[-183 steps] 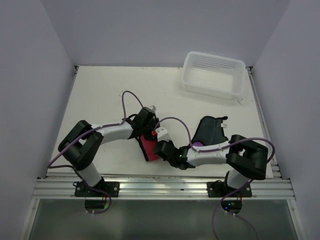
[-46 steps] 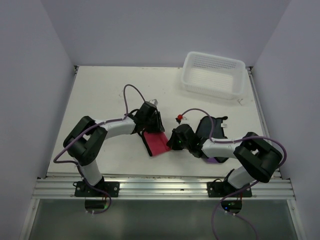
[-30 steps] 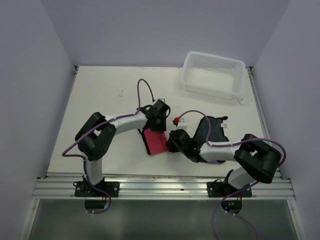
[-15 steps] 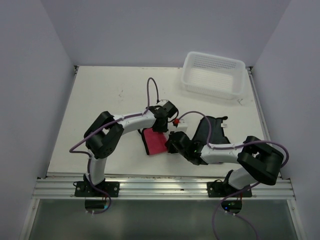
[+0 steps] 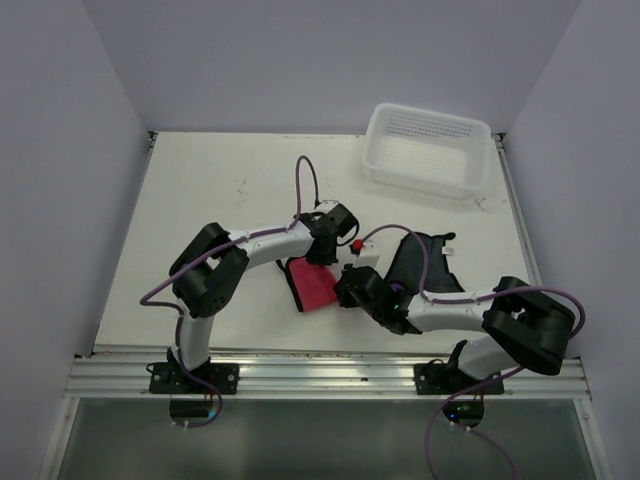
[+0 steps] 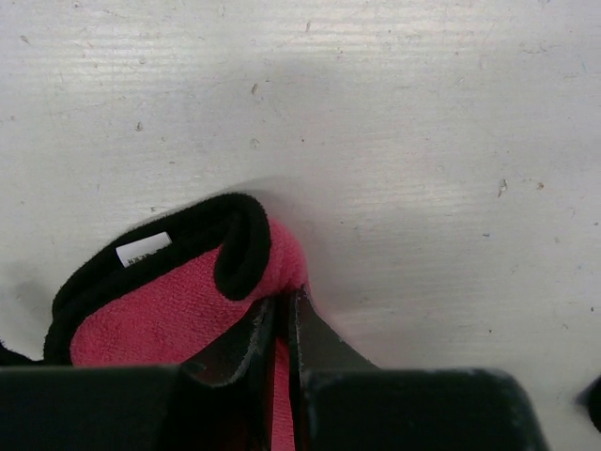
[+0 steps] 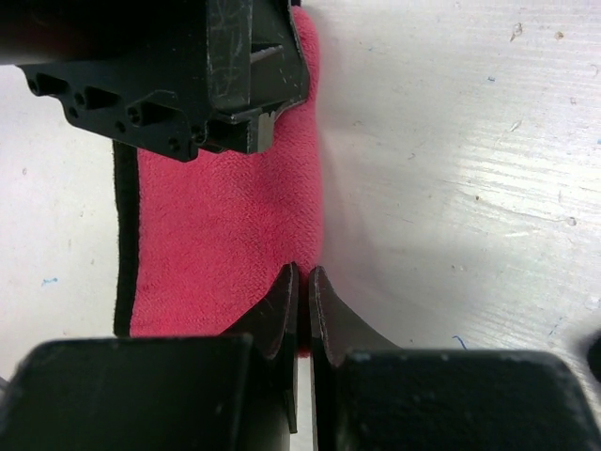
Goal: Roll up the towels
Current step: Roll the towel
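The pink-red towel (image 5: pixel 309 284) with black trim lies flat on the table between both arms. My left gripper (image 5: pixel 326 252) is at its far right corner. In the left wrist view my left gripper (image 6: pixel 279 303) is shut on a folded-up edge of the pink-red towel (image 6: pixel 160 305). My right gripper (image 5: pixel 346 291) is at the towel's right edge. In the right wrist view it (image 7: pixel 303 273) is shut on the edge of the pink-red towel (image 7: pixel 221 225). Black fabric (image 5: pixel 421 262) lies to the right, partly under the right arm. The purple towel is hidden.
The white perforated basket (image 5: pixel 428 148) stands at the far right of the table. The left gripper's body (image 7: pixel 188 70) fills the top of the right wrist view, close over the towel. The white table (image 6: pixel 423 141) stretches beyond the towel.
My left gripper has stayed at the towel's far right corner. My right gripper has stayed at the towel's right edge. The towel has hardly shifted.
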You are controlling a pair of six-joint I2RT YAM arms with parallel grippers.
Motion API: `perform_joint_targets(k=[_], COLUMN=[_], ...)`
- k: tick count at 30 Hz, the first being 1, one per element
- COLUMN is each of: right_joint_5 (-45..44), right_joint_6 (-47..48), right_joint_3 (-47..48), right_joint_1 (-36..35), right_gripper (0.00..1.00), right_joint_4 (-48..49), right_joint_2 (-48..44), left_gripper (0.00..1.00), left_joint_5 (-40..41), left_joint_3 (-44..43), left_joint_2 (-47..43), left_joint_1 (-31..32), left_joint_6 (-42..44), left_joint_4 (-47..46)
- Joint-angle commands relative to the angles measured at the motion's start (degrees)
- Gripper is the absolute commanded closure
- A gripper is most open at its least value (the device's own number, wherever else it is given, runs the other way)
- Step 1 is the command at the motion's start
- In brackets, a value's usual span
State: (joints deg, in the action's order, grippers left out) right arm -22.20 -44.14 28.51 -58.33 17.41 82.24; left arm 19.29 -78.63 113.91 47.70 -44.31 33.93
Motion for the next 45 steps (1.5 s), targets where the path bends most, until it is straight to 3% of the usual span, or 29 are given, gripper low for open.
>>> perform_joint_targets(k=[1,18,28,36,45], right_joint_5=[-1.7,-12.0,-22.4,-31.7,-33.6], right_joint_6=[2.8,16.4,21.6,22.6,28.7], right_joint_3=[-1.8,3.6,12.8,20.1,27.4], right_joint_1=[-2.0,-8.9,-18.0,-23.6,-26.6], right_gripper=[1.0,1.0,1.0,1.0,1.0], right_joint_4=[-4.8,-15.4,-26.3,-33.6,-39.3], right_joint_2=[-2.9,-3.5,5.9,14.0,23.2], left_gripper=[1.0,1.0,1.0,1.0,1.0], left_joint_5=[0.6,-10.0,-17.0,-22.4,-28.3], left_joint_3=[3.2,19.4,28.4,34.1,36.4], left_joint_2=[2.7,-11.2,-14.9,-16.2,-15.2], left_joint_1=[-1.0,-5.3,-8.9,-11.1,-13.6], left_joint_6=[-1.6,-3.0,-3.0,-2.1,-0.2], left_joint_4=[-1.7,-33.0,-50.4,-58.5,-62.1])
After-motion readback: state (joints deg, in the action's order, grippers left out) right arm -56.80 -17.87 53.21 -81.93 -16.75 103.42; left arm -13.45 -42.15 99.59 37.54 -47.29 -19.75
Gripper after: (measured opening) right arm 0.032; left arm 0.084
